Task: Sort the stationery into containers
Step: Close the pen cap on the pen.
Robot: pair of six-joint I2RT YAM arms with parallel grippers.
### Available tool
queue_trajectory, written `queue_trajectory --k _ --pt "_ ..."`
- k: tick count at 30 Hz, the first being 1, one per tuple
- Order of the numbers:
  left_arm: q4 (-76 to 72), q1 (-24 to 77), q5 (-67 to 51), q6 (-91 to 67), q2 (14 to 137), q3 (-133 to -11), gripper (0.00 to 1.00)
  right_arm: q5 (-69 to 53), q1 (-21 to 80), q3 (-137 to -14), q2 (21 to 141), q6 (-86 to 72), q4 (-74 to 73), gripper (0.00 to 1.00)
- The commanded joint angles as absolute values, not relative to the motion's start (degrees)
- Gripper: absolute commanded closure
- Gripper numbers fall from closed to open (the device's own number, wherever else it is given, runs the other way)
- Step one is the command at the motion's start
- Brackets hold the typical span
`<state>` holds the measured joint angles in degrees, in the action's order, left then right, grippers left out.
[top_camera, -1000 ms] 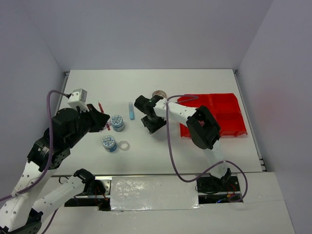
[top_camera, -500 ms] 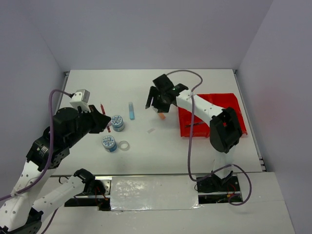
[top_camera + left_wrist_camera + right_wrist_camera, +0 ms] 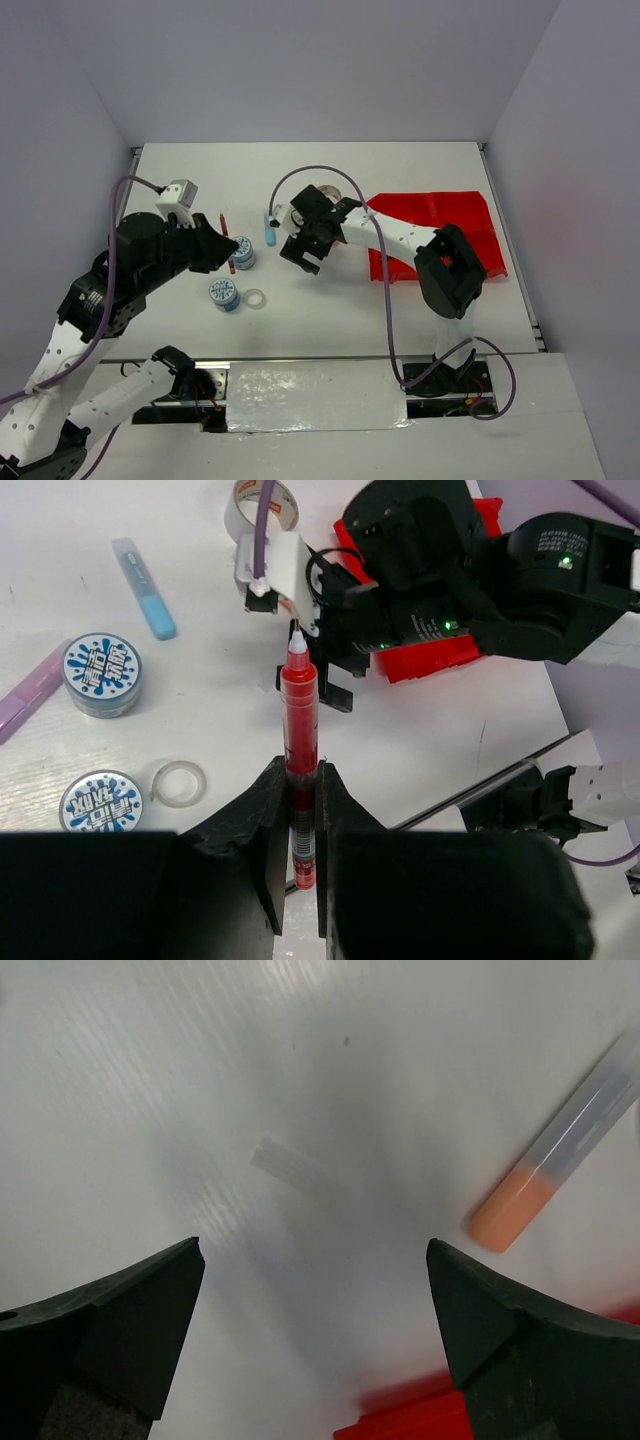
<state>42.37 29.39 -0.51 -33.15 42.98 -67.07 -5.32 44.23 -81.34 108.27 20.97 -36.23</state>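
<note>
The left gripper squeezes the thin red plastic pen near its end, so it may slip out; the right gripper gapes wide, holding nothing.

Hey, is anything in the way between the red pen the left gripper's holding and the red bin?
Yes. The right gripper, jaws open, hangs over the table directly between the red pen clamped in the left gripper and the red bin.
</note>
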Motion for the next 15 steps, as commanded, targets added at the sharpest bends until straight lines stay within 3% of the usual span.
queue_trajectory --k 1,5,12,15 --pt "41.39 29.18 -2.81 -32.17 42.46 -69.0 0.99 -6.16 46.14 -87.17 110.12 31.81 -33.83 0.02" --pt "41.14 29.18 -4.13 -32.08 40.61 -68.03 0.95 -4.57 46.76 -90.08 115.12 33.66 -33.4 0.06" --pt "42.71 29.18 -4.57 -30.68 38.41 -68.82 0.9 -9.84 46.05 -94.92 119.53 36.83 -37.7 0.24" --pt "44.38 29.18 -3.69 -30.32 38.85 -70.05 0.91 -10.28 46.14 -93.61 120.23 37.0 -36.83 0.26"
